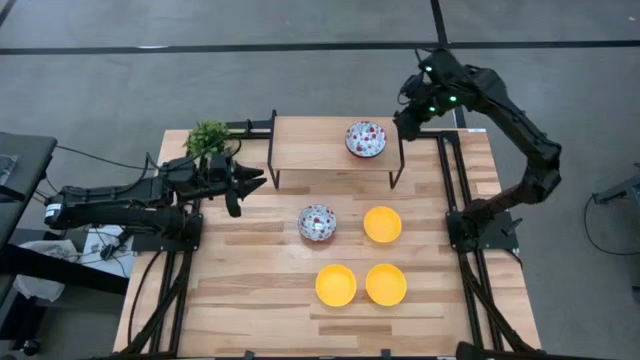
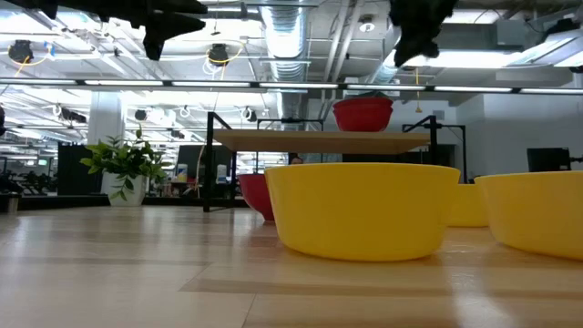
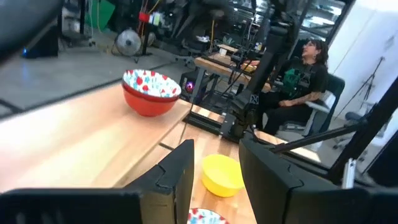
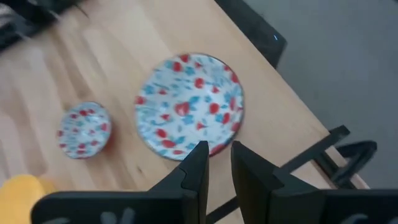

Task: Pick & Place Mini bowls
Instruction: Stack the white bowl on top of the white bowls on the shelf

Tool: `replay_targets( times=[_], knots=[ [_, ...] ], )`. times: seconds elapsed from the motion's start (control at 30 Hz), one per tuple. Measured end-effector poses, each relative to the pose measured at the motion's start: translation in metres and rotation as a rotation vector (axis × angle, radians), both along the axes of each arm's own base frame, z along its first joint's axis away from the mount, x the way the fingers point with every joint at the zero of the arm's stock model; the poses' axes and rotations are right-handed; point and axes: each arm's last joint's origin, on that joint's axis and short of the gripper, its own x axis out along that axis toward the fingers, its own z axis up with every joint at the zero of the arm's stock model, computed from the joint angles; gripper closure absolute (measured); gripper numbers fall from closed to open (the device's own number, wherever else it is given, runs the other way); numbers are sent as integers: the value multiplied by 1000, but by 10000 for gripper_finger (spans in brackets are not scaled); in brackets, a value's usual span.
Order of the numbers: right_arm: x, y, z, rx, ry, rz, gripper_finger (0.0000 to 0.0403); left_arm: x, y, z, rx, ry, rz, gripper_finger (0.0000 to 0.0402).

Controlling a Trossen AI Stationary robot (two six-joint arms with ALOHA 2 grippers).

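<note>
From above, two nested white floral mini bowls sit on the raised wooden shelf (image 1: 310,145) at the far side of the pale wood desk (image 1: 250,290); the right gripper (image 1: 408,122) hovers just beside them, the left gripper (image 1: 245,185) near the shelf's other end. A third floral bowl (image 1: 317,222) and three glossy yellow bowls (image 1: 336,285) rest on the desk below.

At table height, a yellow bowl (image 2: 363,210) fills the foreground.

The left wrist shows empty jaws spread apart.

The right wrist shows jaws slightly parted, empty, above the shelf bowls (image 4: 189,106).
</note>
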Motion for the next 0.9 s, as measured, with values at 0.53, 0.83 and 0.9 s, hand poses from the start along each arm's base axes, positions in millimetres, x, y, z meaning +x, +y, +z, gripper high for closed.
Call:
replay_targets(
  times=[0.53,0.83,0.9],
  knots=[
    [-62,83,-27,-8,-278,-113,347,12,-19,-5,-133,5,-151,275],
    [-91,125,-51,-34,-580,-94,347,46,-51,-23,-232,98,-287,275],
    [-97,131,-55,-37,-632,-84,347,54,-57,-23,-248,120,-306,275]
  ],
)
